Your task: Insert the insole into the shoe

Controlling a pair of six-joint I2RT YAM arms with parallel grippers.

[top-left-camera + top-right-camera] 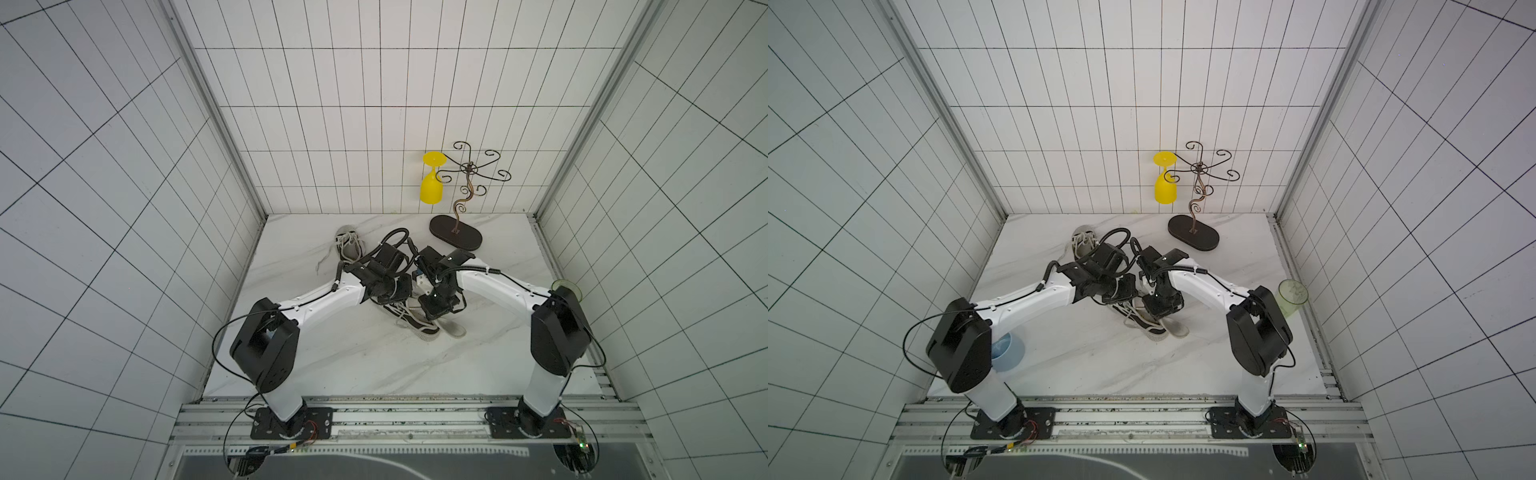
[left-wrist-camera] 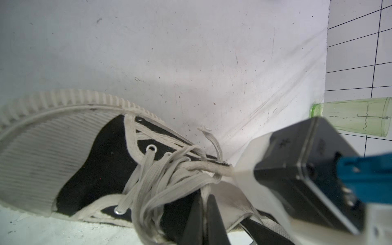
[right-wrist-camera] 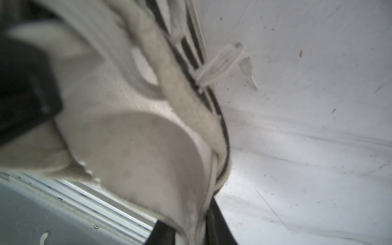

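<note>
My right claw (image 3: pixel 189 227) is clamped on the edge of the insole (image 3: pixel 135 152). The pale sheet bows up from the fingers and fills most of the right wrist view. My left claw (image 2: pixel 205 203) is pinched tight on a thin pale strip of the shoe (image 2: pixel 101 161) just behind the laces (image 2: pixel 161 176). I cannot tell whether that strip is the tongue or the rim of the opening. The black shoe is upright on its sole on the surface (image 2: pixel 191 53) between the two arms. In a top view the insole's rounded end (image 1: pixel 456 331) shows just beside the toe, so I judge it not seated yet.

To do this well I would use the left grip as an anchor and pull the opening wide. Then I would steer the insole's front end under the tongue, low and flat along the sole, and feed it toward the toe in short pushes. The risks I see are the loose laces catching the leading edge and the soft sheet folding on itself. I would regrip nearer the heel as it goes in.
</note>
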